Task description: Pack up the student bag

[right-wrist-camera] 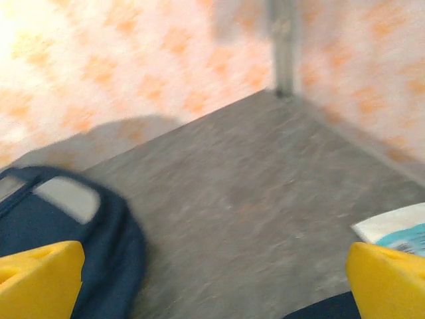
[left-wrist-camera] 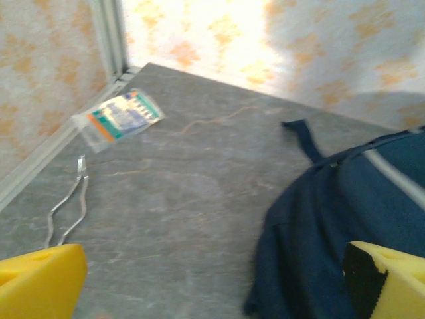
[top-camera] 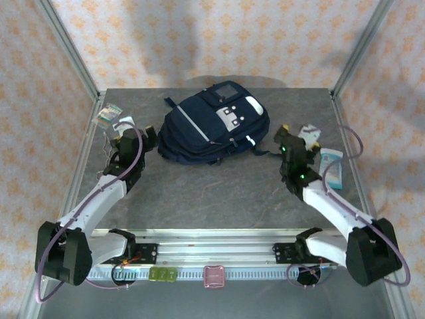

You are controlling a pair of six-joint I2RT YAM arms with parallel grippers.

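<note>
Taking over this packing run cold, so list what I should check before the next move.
1. Left jaws open, nothing between them: ok.
2. Right jaws open, nothing between them: ok.
3. Student bag lies flat, nothing on top: ok.
4. Bag open for loading: cannot tell.
5. Printed packet beside the left arm, free to pick: ok.
6. Blue-white packet beside the right arm, free to pick: ok.
</note>
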